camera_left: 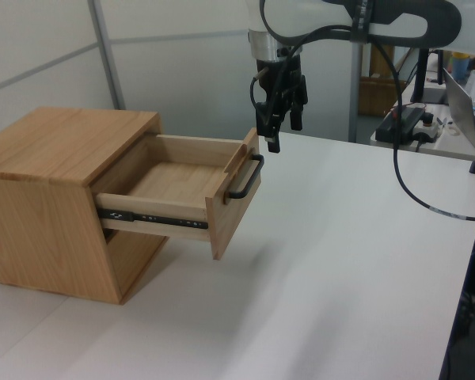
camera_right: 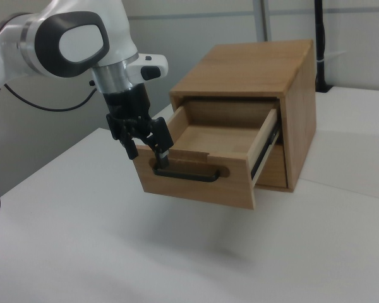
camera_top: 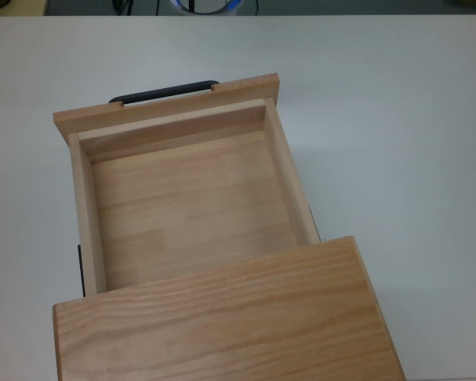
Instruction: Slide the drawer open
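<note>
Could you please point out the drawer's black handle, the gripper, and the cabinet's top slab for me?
handle (camera_right: 188, 174): right view, middle of the black bar.
gripper (camera_left: 281, 133): left view, between the fingertips.
cabinet top slab (camera_top: 222, 321): top view, centre of the grained surface.

The top view's lower edge cut off the cabinet (camera_top: 222, 317), whose top slab hid the drawer's (camera_top: 190, 206) rear. The gripper stood outside that frame.

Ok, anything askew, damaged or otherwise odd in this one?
Nothing stands out. The drawer is pulled well out of the cabinet, sits straight on its rails and is empty. The claw hangs by the black handle, above the white table.
</note>
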